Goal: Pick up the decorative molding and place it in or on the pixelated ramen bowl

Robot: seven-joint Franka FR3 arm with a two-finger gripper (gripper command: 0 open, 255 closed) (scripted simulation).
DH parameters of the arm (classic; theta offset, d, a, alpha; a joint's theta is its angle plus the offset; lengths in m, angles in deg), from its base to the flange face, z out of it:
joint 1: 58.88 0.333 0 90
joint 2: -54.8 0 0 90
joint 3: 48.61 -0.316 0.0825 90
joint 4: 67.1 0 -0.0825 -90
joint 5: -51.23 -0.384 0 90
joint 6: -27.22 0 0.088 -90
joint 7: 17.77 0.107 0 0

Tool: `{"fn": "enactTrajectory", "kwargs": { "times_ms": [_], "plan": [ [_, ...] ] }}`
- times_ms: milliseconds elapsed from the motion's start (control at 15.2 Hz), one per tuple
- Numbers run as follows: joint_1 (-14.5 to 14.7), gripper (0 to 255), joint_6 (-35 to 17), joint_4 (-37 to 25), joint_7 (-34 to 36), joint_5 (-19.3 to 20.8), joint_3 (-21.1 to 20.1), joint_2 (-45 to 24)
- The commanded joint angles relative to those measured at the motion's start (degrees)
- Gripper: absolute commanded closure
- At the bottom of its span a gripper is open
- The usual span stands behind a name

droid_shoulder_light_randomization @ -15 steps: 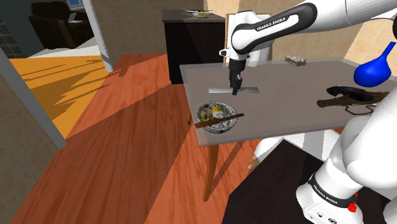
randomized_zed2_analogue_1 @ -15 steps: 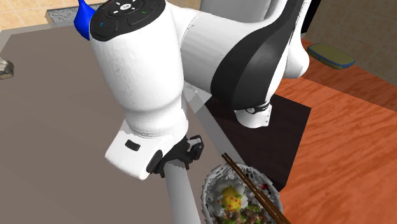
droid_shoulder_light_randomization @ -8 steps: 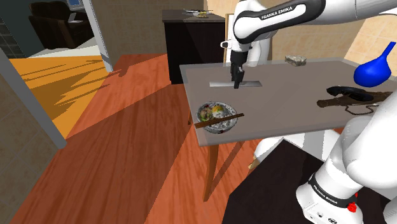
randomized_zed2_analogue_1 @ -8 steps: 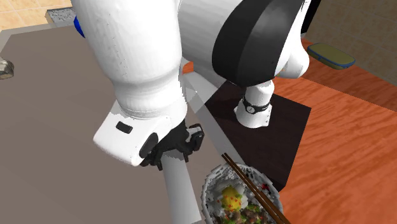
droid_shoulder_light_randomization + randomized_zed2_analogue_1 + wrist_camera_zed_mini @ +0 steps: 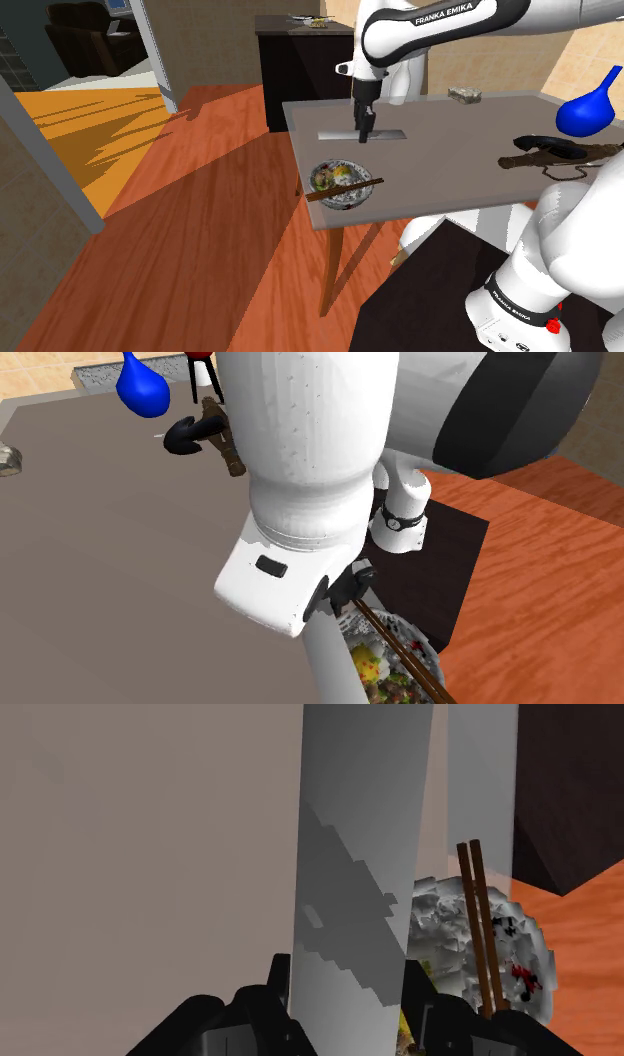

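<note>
Arm (image 5: 440, 25): over worktop (image 5: 450, 165), gripper (image 5: 363, 135) pointing down.
Gripper: clasping grey decorative molding (image 5: 360, 824) mid-length.
Ramen bowl (image 5: 345, 203): gripper's 6 o'clock in shoulder view; arm-covered, edge-cut in second exterior view.

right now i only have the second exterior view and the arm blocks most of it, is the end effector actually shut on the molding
observer: yes. In the wrist view the end effector clasps the grey decorative molding between its fingers.
operator: where along the strip
observer: about its middle. In the shoulder view the strip sticks out to both sides of the end effector.
operator: and the bowl from there
observer: in the shoulder view the ramen bowl sits by the table corner, below the molding in that picture, with chopsticks lying across it.
</note>
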Motion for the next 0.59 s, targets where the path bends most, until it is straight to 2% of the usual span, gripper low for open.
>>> {"fn": "enactTrajectory", "kwargs": {
  "times_ms": [0,330,528],
  "plan": [
    [1.3,255,0.3,0.0,3.0,-0.4,-1.8,0.2],
    [4.3,255,0.6,0.2,9.9,-1.2,-6.0,0.7],
    [4.7,255,-0.9,1.4,10.8,-1.4,-6.5,0.4]
  ]
}}
